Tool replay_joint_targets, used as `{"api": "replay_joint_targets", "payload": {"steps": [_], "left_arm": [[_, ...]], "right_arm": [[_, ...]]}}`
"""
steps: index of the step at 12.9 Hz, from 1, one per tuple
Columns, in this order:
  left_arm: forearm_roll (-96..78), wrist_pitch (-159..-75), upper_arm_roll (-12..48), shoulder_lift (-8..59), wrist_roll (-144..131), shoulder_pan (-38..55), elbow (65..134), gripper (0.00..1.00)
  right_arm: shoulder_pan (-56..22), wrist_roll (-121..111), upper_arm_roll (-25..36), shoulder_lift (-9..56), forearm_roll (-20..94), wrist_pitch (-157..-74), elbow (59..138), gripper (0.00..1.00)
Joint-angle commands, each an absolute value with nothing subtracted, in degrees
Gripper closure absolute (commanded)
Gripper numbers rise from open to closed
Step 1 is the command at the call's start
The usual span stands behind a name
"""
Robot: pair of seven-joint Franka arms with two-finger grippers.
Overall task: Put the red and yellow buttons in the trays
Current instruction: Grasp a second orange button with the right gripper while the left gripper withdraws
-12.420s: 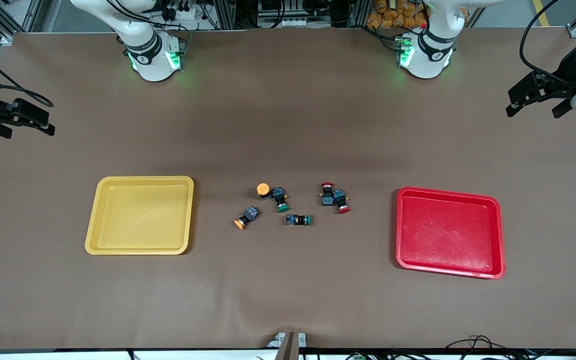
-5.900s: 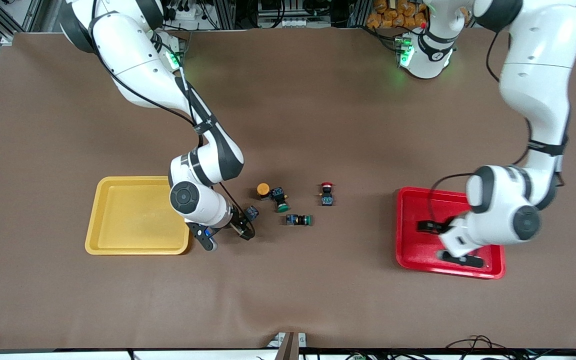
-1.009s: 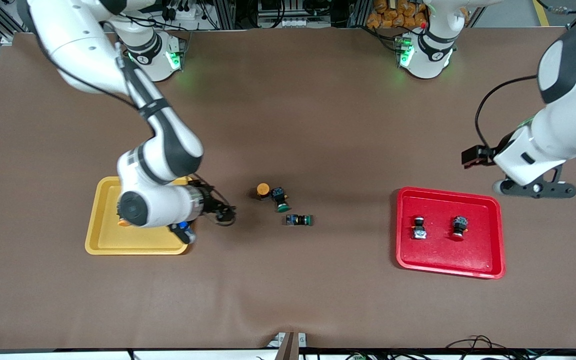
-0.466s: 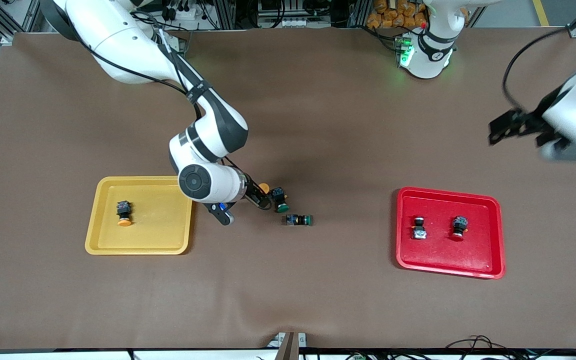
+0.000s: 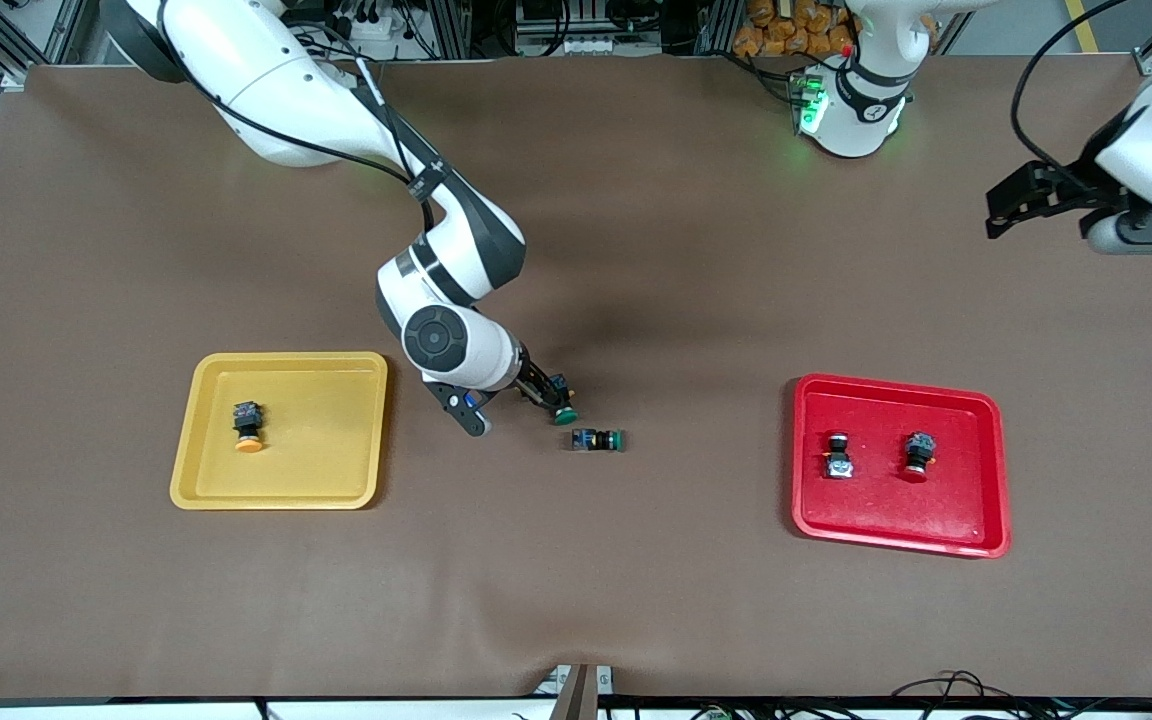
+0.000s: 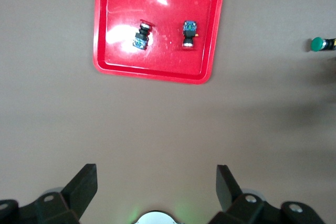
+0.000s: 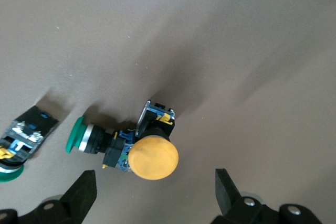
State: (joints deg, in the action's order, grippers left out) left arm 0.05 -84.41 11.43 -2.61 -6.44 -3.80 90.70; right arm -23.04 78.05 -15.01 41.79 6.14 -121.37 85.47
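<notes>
While both arms were up off the table, the scene read as follows, nearest the front camera first.
Red tray (image 5: 998,470): toward the left arm's end; it held two red buttons (image 5: 838,456) lying apart, side by side, caps hard to make out.
Yellow tray (image 5: 281,495): toward the right arm's end; it held one yellow button (image 5: 247,427), cap toward the front camera.
Green switches (image 5: 596,440): two on the bare table between the trays.
Second yellow button (image 7: 152,153): on the table, touching the farther green switch (image 5: 561,402).
Right gripper (image 7: 155,187): fingers spread wide, over that second yellow button, holding nothing.
Left gripper (image 6: 155,187): fingers apart, empty, waiting high over the left arm's end of the table.
Writing: none readable.
</notes>
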Motion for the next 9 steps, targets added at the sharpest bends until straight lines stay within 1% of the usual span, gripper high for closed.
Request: {"api": "replay_joint_targets", "payload": {"steps": [1,2,3,4,5,6,7,8,9], "left_arm": [[-1.23,-86.92,11.51,-4.4,-6.59,-4.13,93.34,0.0],[-1.4,-87.01,11.43,-4.39,-6.24,-4.22,93.34,0.0],[-2.02,-87.19,11.08,-4.31,-5.98,-4.31,93.17,0.0],[-2.11,-88.06,10.9,-4.22,-5.8,-4.31,92.9,0.0],[-2.28,-88.33,10.81,-3.61,-5.89,-4.39,92.38,0.0],[-2.2,-88.24,10.81,-2.73,-5.89,-4.13,90.81,0.0],[-2.11,-88.24,10.81,-1.42,-6.32,-3.96,89.83,0.0],[-2.2,-88.24,10.81,-0.28,-6.5,-4.3,88.26,0.0],[-2.63,-88.24,10.72,0.26,-6.33,-4.48,87.81,0.0]], "right_arm": [[-23.91,79.19,-14.5,42.01,3.52,-123.83,87.26,0.0],[-23.91,79.19,-14.5,42.01,3.34,-124.88,87.71,0.04],[-23.91,79.19,-14.5,42.36,3.25,-125.24,87.89,0.12],[-23.91,79.19,-14.5,42.54,3.08,-125.33,87.89,0.24],[-23.91,79.19,-14.5,42.63,2.03,-125.33,87.8,0.46],[-23.82,79.19,-14.5,42.63,1.41,-125.25,87.89,0.74],[-23.73,79.19,-14.5,42.63,1.41,-125.16,87.8,0.93],[-23.3,79.1,-14.59,42.63,1.49,-125.16,87.72,1.0],[-23.03,78.93,-14.59,42.54,1.49,-124.81,87.54,1.0]]}}
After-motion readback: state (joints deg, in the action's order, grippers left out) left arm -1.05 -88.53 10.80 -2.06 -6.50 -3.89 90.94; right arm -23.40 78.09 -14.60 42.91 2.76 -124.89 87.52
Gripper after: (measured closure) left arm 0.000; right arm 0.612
